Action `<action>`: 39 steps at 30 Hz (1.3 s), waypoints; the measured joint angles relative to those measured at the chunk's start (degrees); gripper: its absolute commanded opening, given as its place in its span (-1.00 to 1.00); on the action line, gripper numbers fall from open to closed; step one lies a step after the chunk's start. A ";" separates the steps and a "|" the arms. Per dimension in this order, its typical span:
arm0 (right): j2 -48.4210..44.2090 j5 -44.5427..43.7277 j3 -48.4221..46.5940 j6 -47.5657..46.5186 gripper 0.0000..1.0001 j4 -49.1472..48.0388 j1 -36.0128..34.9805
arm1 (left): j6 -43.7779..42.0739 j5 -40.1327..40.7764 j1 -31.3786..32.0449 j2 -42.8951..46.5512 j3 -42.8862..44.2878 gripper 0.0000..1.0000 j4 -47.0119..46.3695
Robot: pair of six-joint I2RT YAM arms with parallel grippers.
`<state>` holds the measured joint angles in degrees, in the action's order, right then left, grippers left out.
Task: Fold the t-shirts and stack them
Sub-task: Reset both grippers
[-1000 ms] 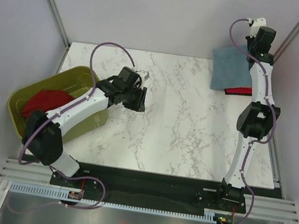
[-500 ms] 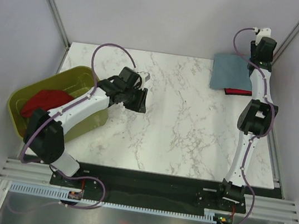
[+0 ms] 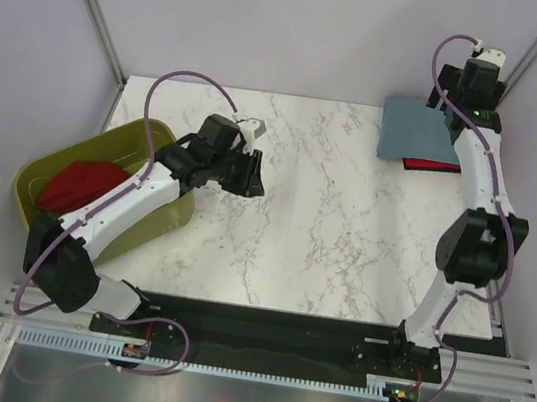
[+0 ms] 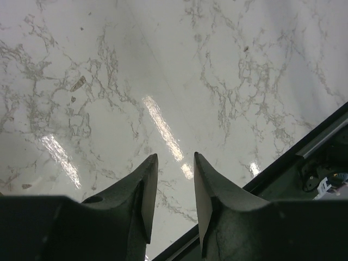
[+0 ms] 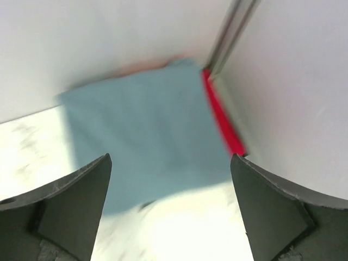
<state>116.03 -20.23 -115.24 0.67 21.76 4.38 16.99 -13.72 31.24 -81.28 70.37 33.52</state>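
Observation:
A folded slate blue-grey t-shirt lies in the back right corner of the table on top of a red t-shirt, whose edge shows beneath it. My right gripper hangs above this stack. In the right wrist view my right gripper stands wide open and empty, with the blue-grey t-shirt and the red edge below it, blurred. A dark red t-shirt lies crumpled in the tub. My left gripper hovers over bare marble. In the left wrist view my left gripper is partly open with nothing in it.
An olive-green tub stands at the table's left edge, beside my left arm. Walls and a metal post close in the back right corner right behind the stack. The table's black front rail runs near my left gripper.
My right gripper has opened from shut to wide and lifted slightly toward the front. My left arm has shifted slightly, its opening unchanged.

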 measured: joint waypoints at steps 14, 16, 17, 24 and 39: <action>-43.12 31.95 39.12 25.44 0.96 11.61 -9.77 | 0.00 -2.05 -0.42 15.45 -0.72 0.23 -3.52; -45.79 34.01 41.55 26.34 0.96 13.29 -9.38 | 0.11 -3.41 -0.42 16.87 -0.72 0.35 -3.37; -47.06 34.80 42.38 26.60 0.96 14.10 -9.29 | 0.24 -4.02 -0.42 17.59 -0.72 0.57 -3.23; -56.57 35.89 44.37 26.38 0.96 18.21 -9.09 | 1.88 -6.21 -0.42 22.36 -0.74 1.00 -3.13; -61.83 36.65 49.22 26.53 0.96 18.99 -9.09 | 2.89 -4.33 -0.42 28.35 -2.91 1.00 -2.34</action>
<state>54.19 16.43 -66.02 27.20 40.75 -4.71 19.88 -18.04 30.83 -52.93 67.46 31.18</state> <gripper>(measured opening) 0.982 0.995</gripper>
